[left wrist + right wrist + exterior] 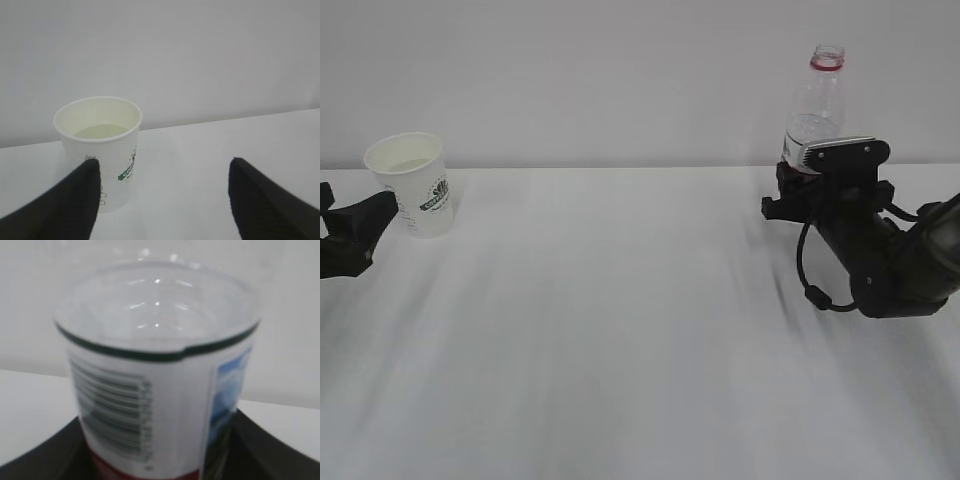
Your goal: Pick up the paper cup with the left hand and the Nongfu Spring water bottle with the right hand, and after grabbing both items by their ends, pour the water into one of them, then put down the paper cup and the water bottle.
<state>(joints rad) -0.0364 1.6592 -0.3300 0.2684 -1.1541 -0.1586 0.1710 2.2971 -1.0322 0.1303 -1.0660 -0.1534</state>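
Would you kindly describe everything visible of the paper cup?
The paper cup is small, white and tapered, with a finely ribbed wall, rolled rim and dark green logo. It stands upright at the table's far left, holding pale liquid. The left hand is open; its left finger overlaps the cup's base, contact unclear.

A plain white table [620,330] fills the lower part of the exterior view, its surface smooth and matte with faint grey streaks of shadow running across it. Behind it rises a bare, pale grey-white wall [600,70], meeting the far table edge in a straight horizontal line. Both wrist views show the same white tabletop and pale wall
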